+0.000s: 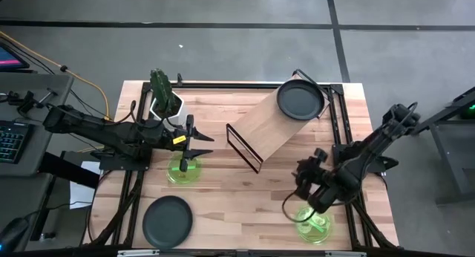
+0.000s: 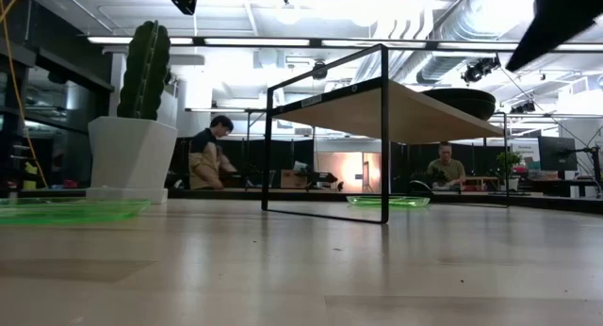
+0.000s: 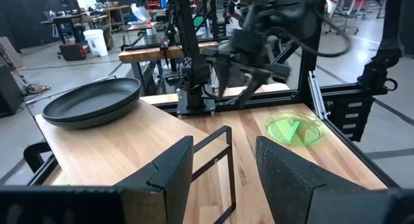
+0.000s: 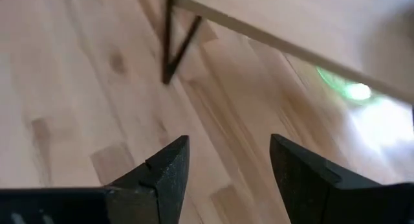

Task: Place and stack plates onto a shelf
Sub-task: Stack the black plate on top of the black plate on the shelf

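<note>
My left gripper (image 1: 199,142) hangs open over the table's left half, just beyond a green plate (image 1: 183,168) that lies flat on the table. My right gripper (image 1: 303,189) is open too and hovers above the table near the second green plate (image 1: 315,223) (image 3: 294,129). The shelf (image 1: 271,123) (image 3: 103,153) stands slanted mid-table on its black wire legs (image 4: 171,49). One dark plate (image 1: 300,99) (image 3: 90,101) (image 2: 462,102) sits on the shelf's far end. Another dark plate (image 1: 167,220) lies near the table's near-left edge. Any other plates are out of view.
A white pot with a green cactus (image 1: 165,93) (image 2: 141,119) stands at the far left, close behind my left arm. Black frame rails (image 1: 338,123) run along the table's edges. Bare wood (image 1: 245,205) lies between the two green plates. People sit in the room beyond.
</note>
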